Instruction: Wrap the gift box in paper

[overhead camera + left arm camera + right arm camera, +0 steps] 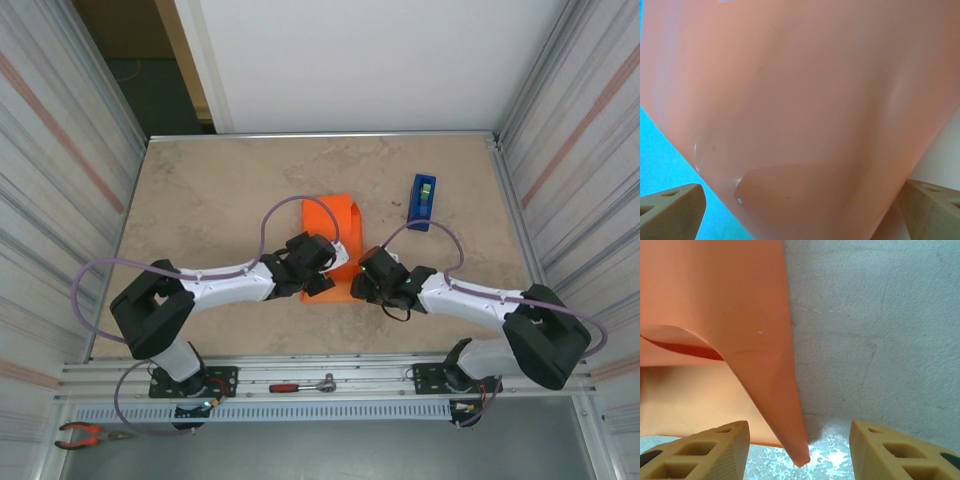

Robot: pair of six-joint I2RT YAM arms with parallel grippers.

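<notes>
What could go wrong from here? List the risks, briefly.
1. Just a narrow corner of the paper lies between the spread fingers of the right claw. A pinch there may slip off or crumple the edge.
2. The left claw is open around the raised sheet, so nothing pins that flap. It may spring flat and undo the fold.

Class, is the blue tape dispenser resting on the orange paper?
No: the tape dispenser sits on the bare table, apart from the paper.

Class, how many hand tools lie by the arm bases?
2: a red-handled ratchet on the metal rail, centre; orange-handled pliers at the near left corner. Others may be hidden.
</notes>
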